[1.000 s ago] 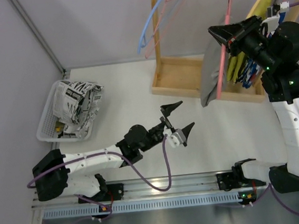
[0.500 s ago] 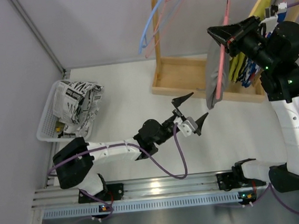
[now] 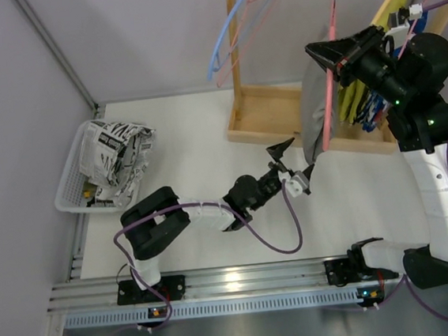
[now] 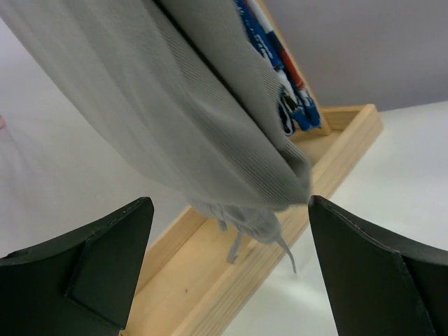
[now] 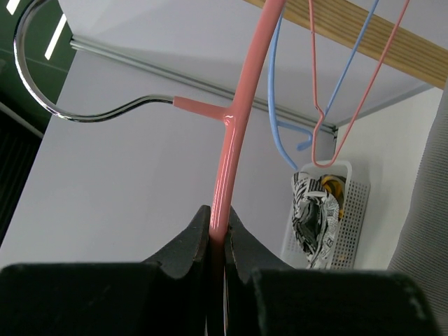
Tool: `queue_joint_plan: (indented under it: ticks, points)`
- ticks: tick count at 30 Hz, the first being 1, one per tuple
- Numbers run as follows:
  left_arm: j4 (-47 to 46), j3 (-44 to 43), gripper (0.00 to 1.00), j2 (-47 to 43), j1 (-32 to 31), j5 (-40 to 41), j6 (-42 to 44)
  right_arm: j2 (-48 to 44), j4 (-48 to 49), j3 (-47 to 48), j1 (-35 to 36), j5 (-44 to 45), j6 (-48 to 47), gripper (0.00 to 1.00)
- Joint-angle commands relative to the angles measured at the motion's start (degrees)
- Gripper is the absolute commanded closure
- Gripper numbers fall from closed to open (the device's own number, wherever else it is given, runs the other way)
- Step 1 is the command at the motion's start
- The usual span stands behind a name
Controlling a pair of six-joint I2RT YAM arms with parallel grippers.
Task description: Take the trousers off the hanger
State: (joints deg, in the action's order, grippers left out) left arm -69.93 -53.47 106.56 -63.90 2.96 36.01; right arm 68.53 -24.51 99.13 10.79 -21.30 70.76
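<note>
Grey trousers [image 4: 210,126] hang just ahead of the wide left jaws, while right jaws pinch the hanger [image 5: 225,168].

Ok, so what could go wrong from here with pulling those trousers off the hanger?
1. The open left gripper faces the trousers' lower end, where drawstrings dangle; it might pinch only a cord.
2. The right gripper holds the hanger by its pink body, so a pull could swivel it.
3. The blue patterned garment hangs right behind and could get caught too.
</note>
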Motion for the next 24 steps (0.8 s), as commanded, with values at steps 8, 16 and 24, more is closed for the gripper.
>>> queue_joint_plan:
  ticks: [8, 16, 24]
  points:
    - [-9.8, -7.1, 0.06, -0.2, 2.3, 0.1, -2.1, -1.8, 9.1, 0.8, 0.8, -1.6, -2.1, 1.00]
    - [-9.7, -0.2, 0.54, -8.3, 2.3, -1.8, 1.3, -1.6, 10.0, -0.6, 0.8, -3.2, -2.4, 1.00]
    - [-9.7, -5.4, 1.00, -9.5, 4.5, 2.8, 1.7, -2.6, 11.9, -6.4, 0.8, -7.5, -5.6, 1.00]
